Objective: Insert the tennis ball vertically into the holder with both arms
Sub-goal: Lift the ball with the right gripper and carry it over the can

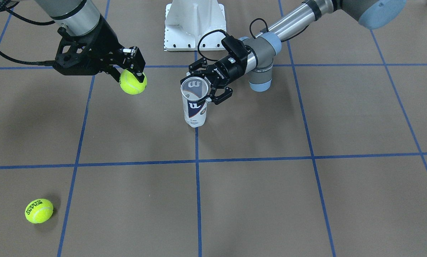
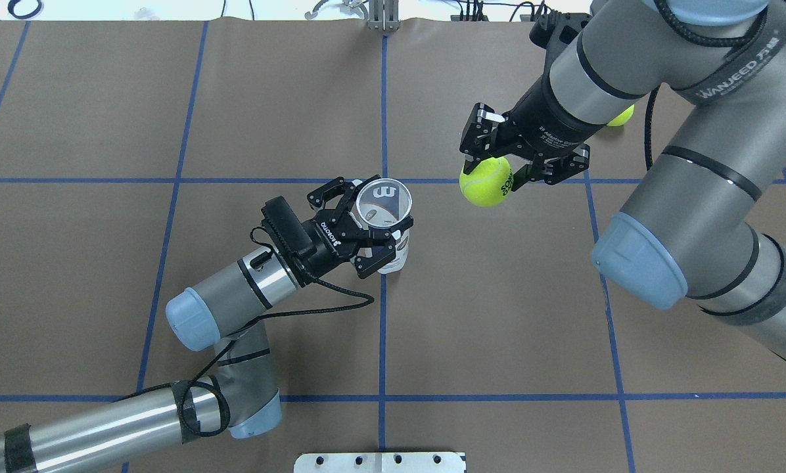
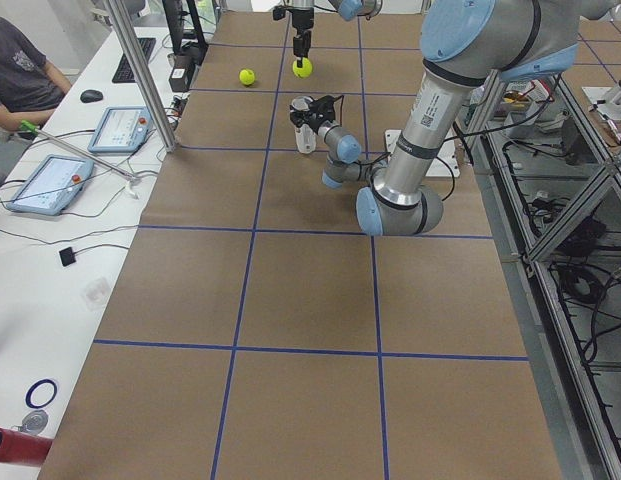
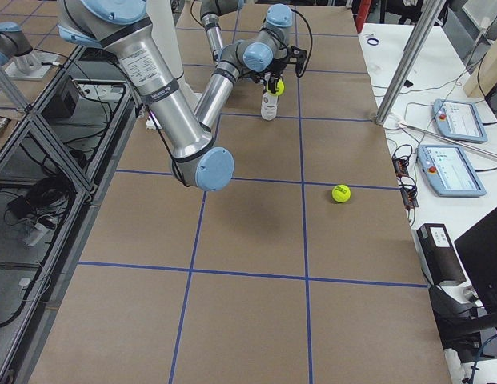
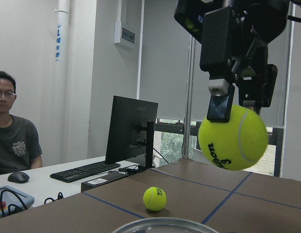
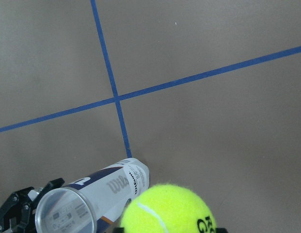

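Two arms were recorded, the left arm (image 2: 235, 289) and the right arm (image 2: 689, 190), each carrying one hand, the left hand (image 2: 380, 213) and the right hand (image 2: 501, 167). Tennis balls numbered two, a held ball (image 1: 133, 82) and a loose ball (image 1: 39, 211) on the worktop (image 1: 256, 200); one holder (image 1: 195, 107) and one white base (image 1: 194, 25) were counted. One seated operator (image 3: 20, 75) was also noted.

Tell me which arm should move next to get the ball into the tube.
Right. The right gripper holds the tennis ball raised, off to one side of the holder's open mouth; the left gripper is clamped on the upright holder, steadying it.
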